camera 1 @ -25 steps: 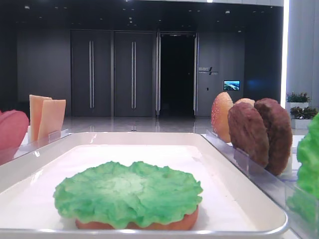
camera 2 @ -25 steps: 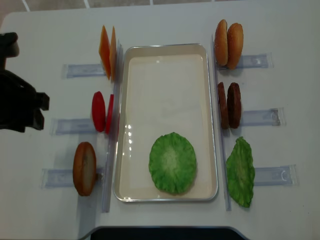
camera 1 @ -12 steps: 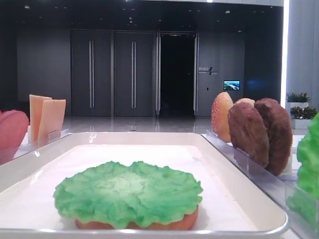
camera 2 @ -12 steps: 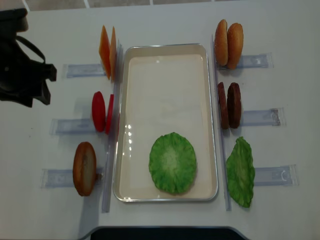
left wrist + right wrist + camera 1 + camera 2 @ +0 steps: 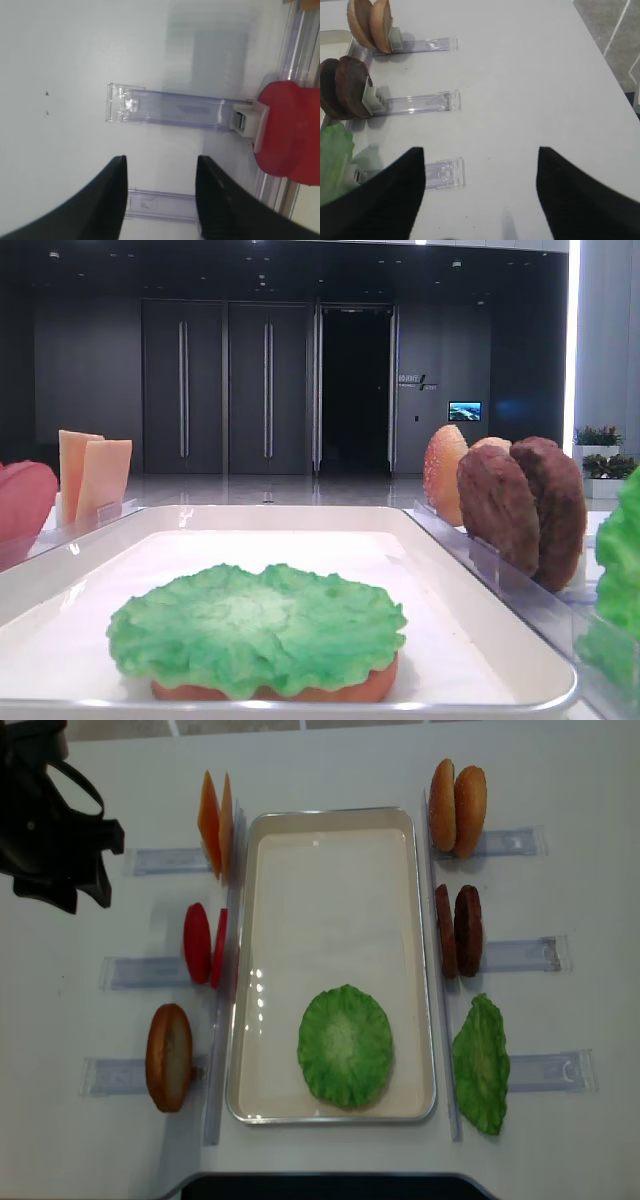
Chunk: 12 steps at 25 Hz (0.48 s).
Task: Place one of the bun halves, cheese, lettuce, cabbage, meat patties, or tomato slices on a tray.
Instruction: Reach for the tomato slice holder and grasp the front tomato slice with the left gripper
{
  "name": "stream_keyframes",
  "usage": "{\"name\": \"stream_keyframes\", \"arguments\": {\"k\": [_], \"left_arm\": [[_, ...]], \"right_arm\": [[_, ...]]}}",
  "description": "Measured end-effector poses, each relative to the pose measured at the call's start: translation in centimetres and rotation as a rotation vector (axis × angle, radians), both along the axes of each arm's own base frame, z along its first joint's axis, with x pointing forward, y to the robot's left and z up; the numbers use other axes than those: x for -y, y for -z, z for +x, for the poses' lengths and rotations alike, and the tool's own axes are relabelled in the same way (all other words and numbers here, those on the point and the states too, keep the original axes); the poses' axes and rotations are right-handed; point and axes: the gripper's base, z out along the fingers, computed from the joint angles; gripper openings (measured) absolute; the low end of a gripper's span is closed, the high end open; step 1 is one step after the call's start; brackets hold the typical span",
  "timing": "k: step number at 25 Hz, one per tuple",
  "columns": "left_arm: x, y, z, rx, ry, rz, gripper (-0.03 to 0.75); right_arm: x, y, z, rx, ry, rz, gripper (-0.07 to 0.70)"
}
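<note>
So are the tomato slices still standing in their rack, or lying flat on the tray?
Standing on edge in the rack. The tomato slices sit upright left of the tray, which holds only the lettuce over a bun half.

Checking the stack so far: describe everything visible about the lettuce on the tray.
The lettuce is a bright green round leaf with a ruffled, wavy edge and a paler centre, with a matte, moulded plastic look. It lies flat in the near end of the white tray, roughly centred across its width. In the low front view it rests on an orange-tan bun half that peeks out beneath its edge. No gripper touches it.
</note>
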Motion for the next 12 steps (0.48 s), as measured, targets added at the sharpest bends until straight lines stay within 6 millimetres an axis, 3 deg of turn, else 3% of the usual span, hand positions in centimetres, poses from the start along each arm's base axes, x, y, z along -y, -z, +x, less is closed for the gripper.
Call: {"name": "stream_keyframes", "arguments": {"k": [6, 12], "left_arm": [[0.0, 1.5, 1.0, -0.050, 0.000, 0.003, 0.345], [0.3, 1.5, 1.1, -0.044, -0.007, 0.018, 0.345]], "right_arm": [[0.0, 0.0, 0.0, 0.000, 0.000, 0.000, 0.482], [0.0, 0.0, 0.0, 0.000, 0.000, 0.000, 0.482]]}}
